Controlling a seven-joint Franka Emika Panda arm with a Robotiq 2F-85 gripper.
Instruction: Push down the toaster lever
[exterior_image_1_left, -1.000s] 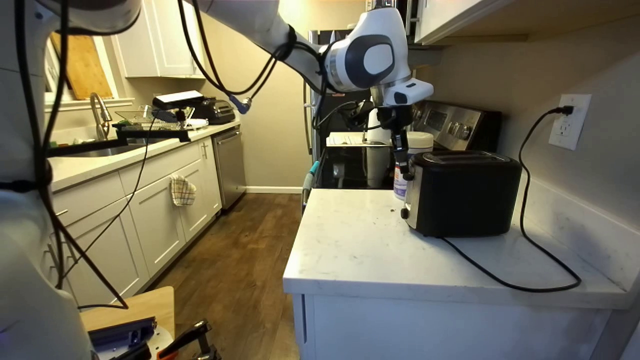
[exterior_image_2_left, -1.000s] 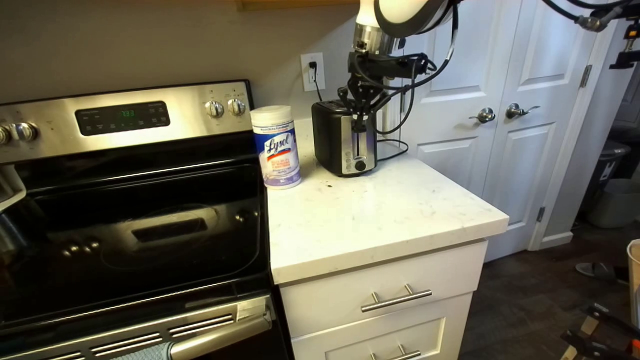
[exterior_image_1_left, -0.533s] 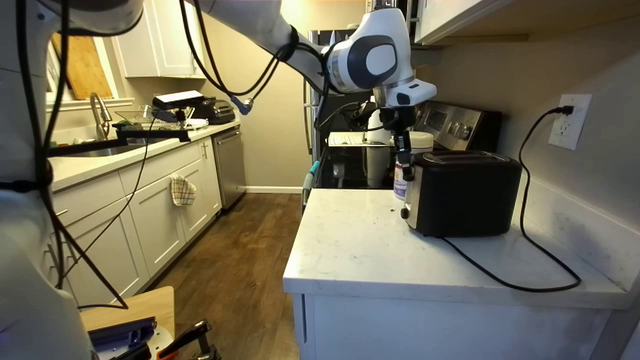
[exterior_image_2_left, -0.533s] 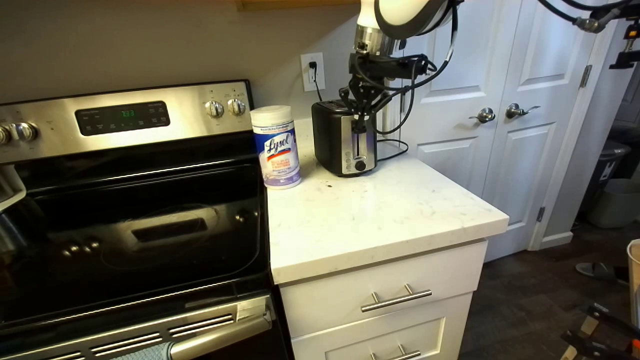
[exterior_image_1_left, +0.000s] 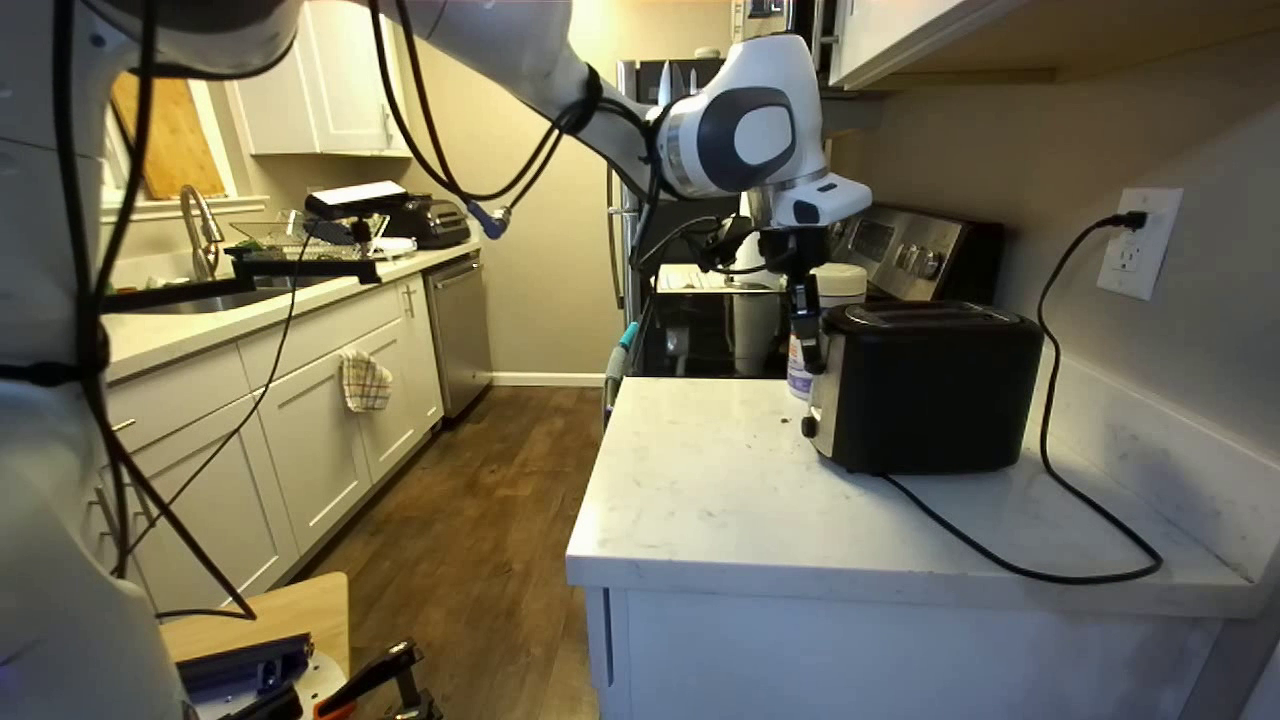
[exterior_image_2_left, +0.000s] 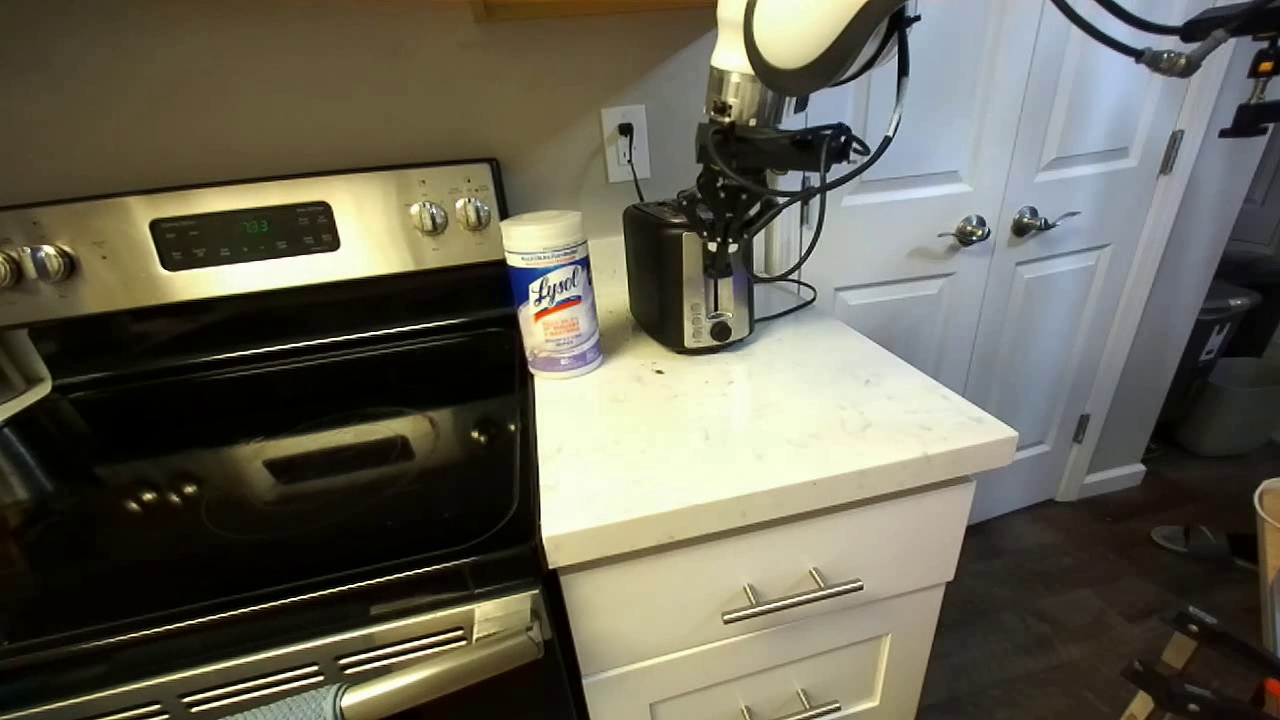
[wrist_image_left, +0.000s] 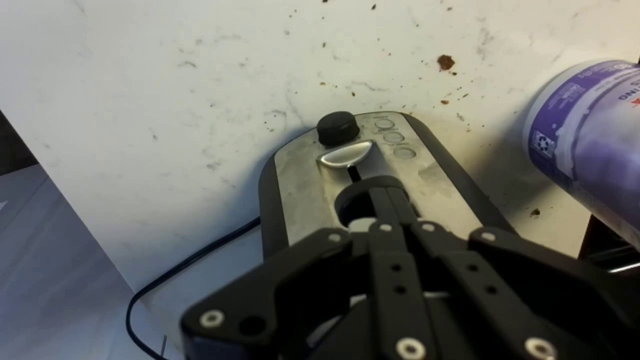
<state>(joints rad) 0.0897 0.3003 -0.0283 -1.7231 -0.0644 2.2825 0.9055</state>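
The black toaster (exterior_image_1_left: 930, 400) stands upright on the white counter; it also shows in an exterior view (exterior_image_2_left: 655, 285) and in the wrist view (wrist_image_left: 274, 205). The toaster lever (wrist_image_left: 346, 199) is a dark rounded tab on the silver end face. My gripper (wrist_image_left: 388, 196) has its two fingers pressed together, with nothing between them. The fingertips sit on top of the lever and seem to touch it, hiding part of it. In both exterior views the gripper (exterior_image_1_left: 812, 355) (exterior_image_2_left: 718, 258) points down at the end face, and the lever is hard to separate from it.
A black knob (wrist_image_left: 338, 128) and several buttons sit low on the end face. A white and purple wipes canister (exterior_image_2_left: 560, 310) stands beside the toaster, near the stove (exterior_image_2_left: 300, 420). The power cord (exterior_image_1_left: 1050, 578) loops over the counter (exterior_image_1_left: 690, 500) to the wall outlet (exterior_image_1_left: 1140, 245).
My gripper has moved down a little along the toaster's end face, and the dark tab at its tips sits slightly lower in the slot. The toaster body has stayed in place.
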